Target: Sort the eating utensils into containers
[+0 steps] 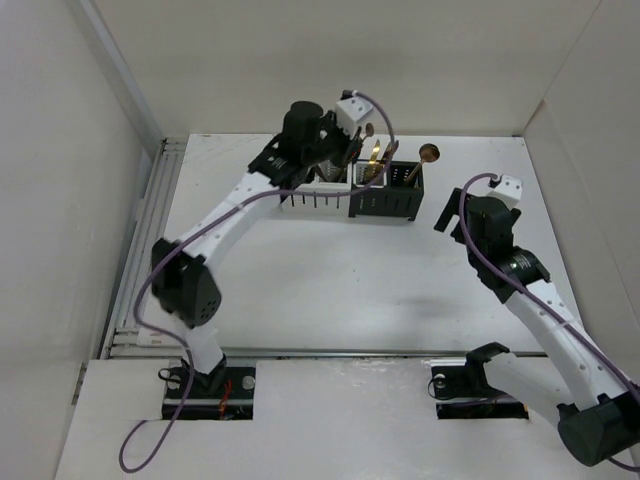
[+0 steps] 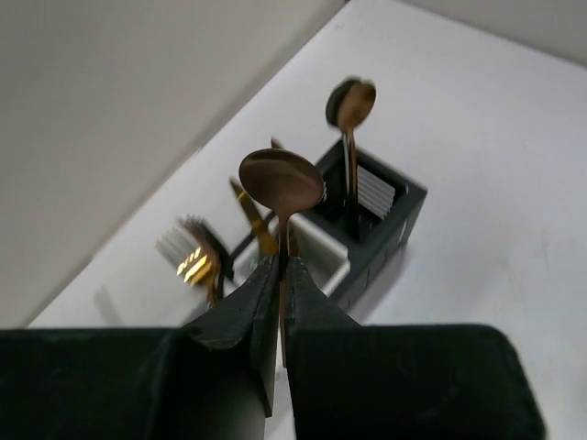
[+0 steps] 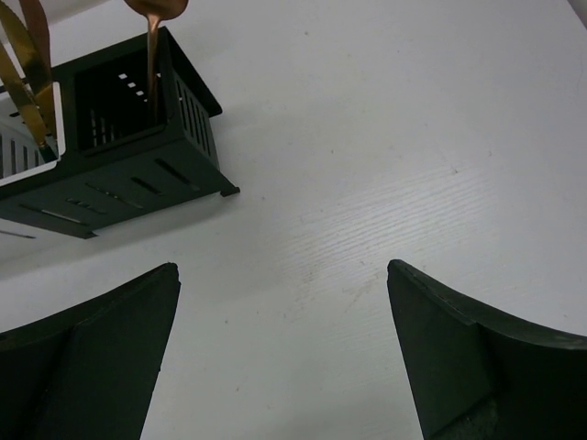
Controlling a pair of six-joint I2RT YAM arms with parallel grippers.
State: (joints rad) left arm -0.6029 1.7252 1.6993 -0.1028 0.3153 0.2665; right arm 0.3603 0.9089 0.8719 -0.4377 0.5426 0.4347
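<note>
My left gripper (image 2: 282, 266) is shut on the handle of a copper spoon (image 2: 281, 181) and holds it upright over the row of containers (image 1: 385, 203). In the top view this gripper (image 1: 349, 150) is above the white caddy (image 1: 312, 190). A second copper spoon (image 2: 351, 103) stands in the end black caddy (image 2: 382, 213); it also shows in the top view (image 1: 428, 153). A gold fork (image 2: 194, 263) and a gold knife (image 2: 252, 214) stand in other caddies. My right gripper (image 3: 284, 284) is open and empty over bare table, right of the black caddy (image 3: 138, 147).
White walls enclose the table on the left, back and right. A slotted rail (image 1: 150, 230) runs along the table's left edge. Purple cables (image 1: 480, 250) run along both arms. The containers stand near the back wall.
</note>
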